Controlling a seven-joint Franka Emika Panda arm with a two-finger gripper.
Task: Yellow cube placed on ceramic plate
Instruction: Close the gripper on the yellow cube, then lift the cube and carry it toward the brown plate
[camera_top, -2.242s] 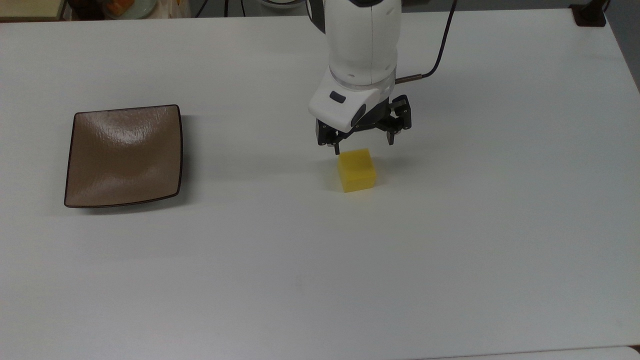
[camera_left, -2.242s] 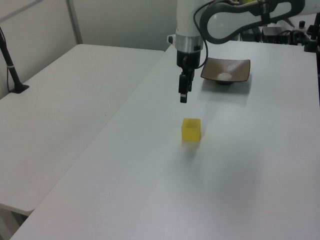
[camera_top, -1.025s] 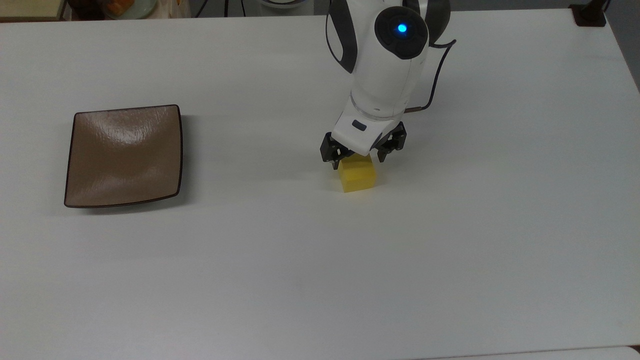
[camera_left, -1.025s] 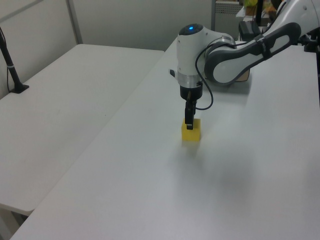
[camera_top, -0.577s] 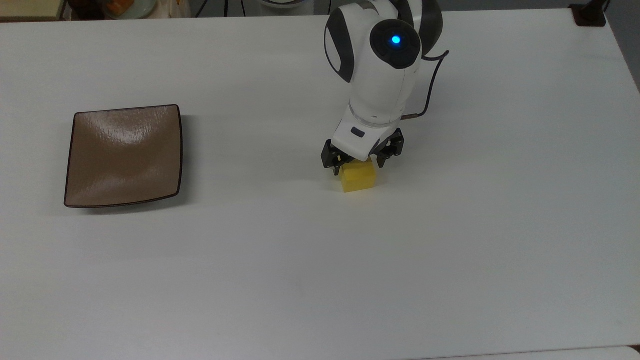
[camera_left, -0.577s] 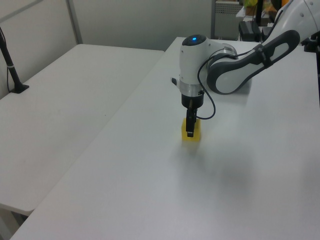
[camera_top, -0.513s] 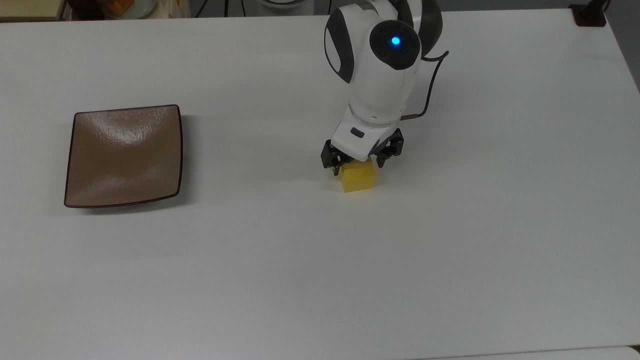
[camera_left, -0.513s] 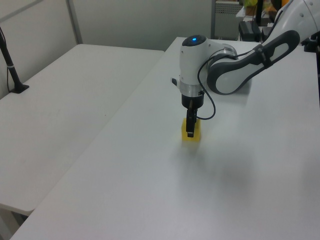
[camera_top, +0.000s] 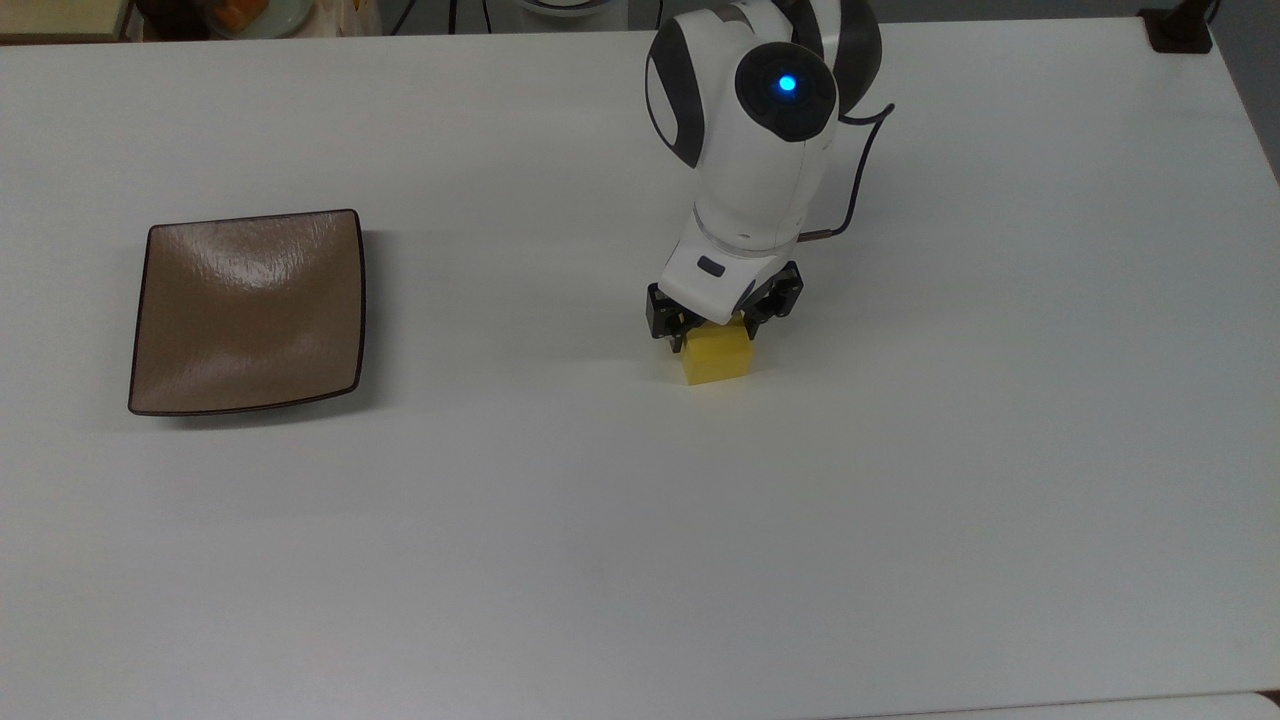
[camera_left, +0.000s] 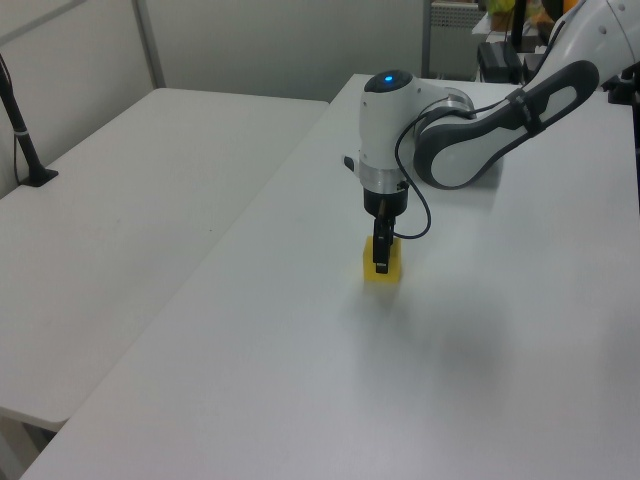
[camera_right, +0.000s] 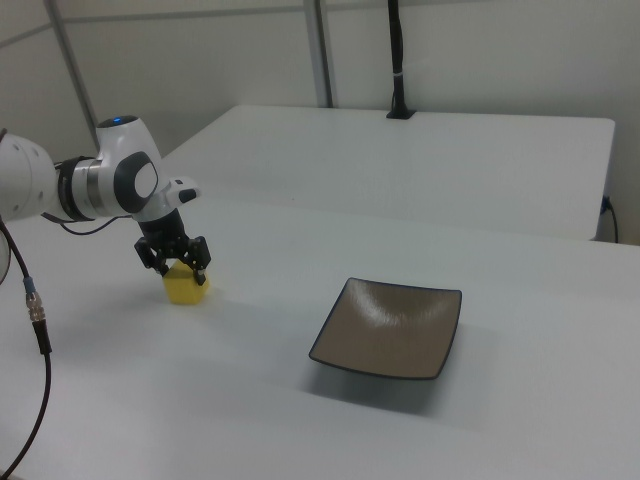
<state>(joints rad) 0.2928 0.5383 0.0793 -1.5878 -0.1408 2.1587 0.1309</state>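
The claw (camera_top: 715, 335) straddles the yellow cube (camera_top: 716, 357), fingers spread; the right view shows the ceramic plate (camera_right: 388, 327).

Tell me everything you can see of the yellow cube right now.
The yellow cube is a small, matte, bright-yellow block with sharp edges, sitting flat on the white table. The gripper is lowered over it, with a dark finger at each side of its upper part; whether they touch it is unclear. It sits well apart from the ceramic plate, toward the top view's right.

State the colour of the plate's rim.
The plate is glossy tan-brown with a thin dark rim, clearest in the top view.
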